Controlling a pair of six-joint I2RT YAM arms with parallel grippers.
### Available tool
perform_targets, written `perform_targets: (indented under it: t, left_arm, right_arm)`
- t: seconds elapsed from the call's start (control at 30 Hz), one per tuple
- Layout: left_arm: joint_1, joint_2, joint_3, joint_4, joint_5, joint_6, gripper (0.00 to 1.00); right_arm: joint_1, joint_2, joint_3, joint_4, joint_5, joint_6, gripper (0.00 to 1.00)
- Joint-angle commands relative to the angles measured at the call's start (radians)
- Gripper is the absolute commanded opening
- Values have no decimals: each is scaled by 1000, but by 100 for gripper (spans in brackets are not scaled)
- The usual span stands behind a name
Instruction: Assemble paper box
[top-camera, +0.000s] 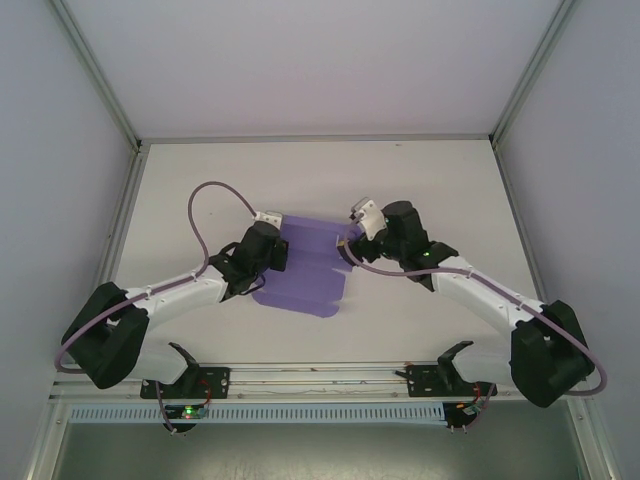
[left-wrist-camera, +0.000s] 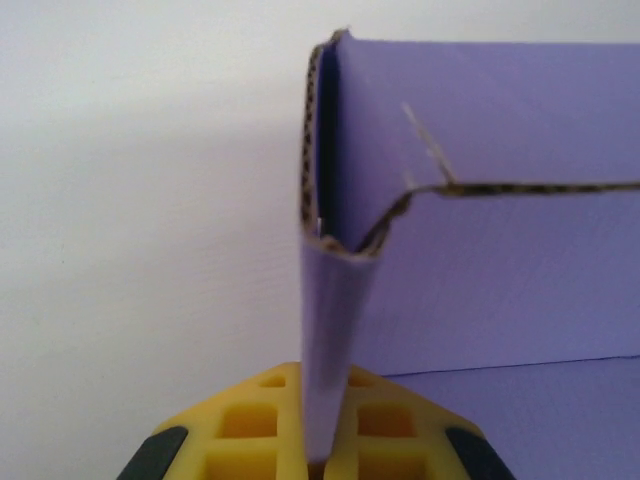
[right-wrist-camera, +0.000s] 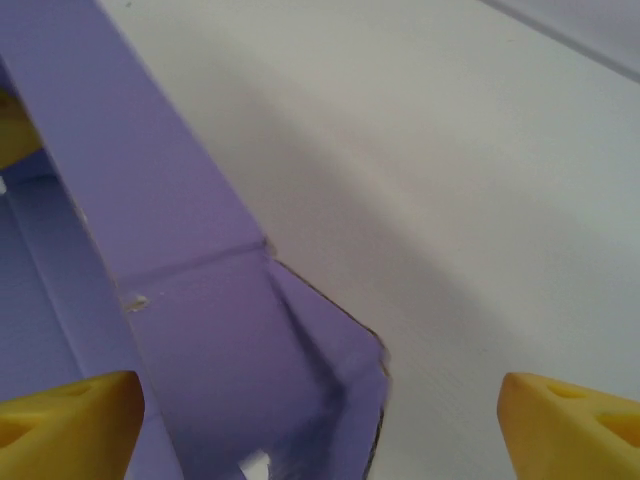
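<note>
Left fingers pinched paper box wall flap; right fingers stood open at corner. You needed firm pinch, wall upright, base flat on surface while folding.

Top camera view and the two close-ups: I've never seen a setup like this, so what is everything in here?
paper box: one, lavender-purple, part-folded, mid-table between the two grippers
table: one, off-white, under everything
metal rail: one, silver, along the table's near edge
cables: two, mauve, one running along each arm
arms: two, white with black joints, reaching in from the near corners
left gripper: one, yellow, shut on an upright flap of the box
right gripper: one, yellow, open at a corner of the box
</note>
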Motion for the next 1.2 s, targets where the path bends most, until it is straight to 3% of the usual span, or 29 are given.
perform_targets:
  t: [0.0,0.23,0.4,0.6,0.67,0.73,0.83,0.87,1.0,1.17]
  left_arm:
    - [-4,6,41,38,25,-11,0]
    - [-4,-1,35,40,26,-13,0]
    - [-5,-10,38,5,-19,-18,0]
    - [-5,1,52,-18,-39,-33,0]
    - [-4,8,56,-18,-35,-35,0]
    - [-6,11,60,-25,-34,-35,0]
    - [-5,8,64,-34,-40,-38,0]
    - [-4,6,64,-34,-43,-40,0]
    - [-4,1,62,-31,-47,-47,0]
    - [-3,12,73,-31,-47,-58,0]
  right_arm:
    - [26,40,39,31,47,-8,98]
    - [55,86,39,165,131,40,98]
    - [56,-42,-9,115,177,14,98]
    - [59,-232,8,-34,-25,2,97]
    - [59,-230,29,-40,-72,44,86]
    - [60,-188,70,-79,-75,85,67]
    - [60,-100,141,-157,20,155,36]
    - [62,-73,160,-178,62,178,29]
    - [62,16,211,-225,108,212,15]
    - [64,90,216,-164,-27,242,10]
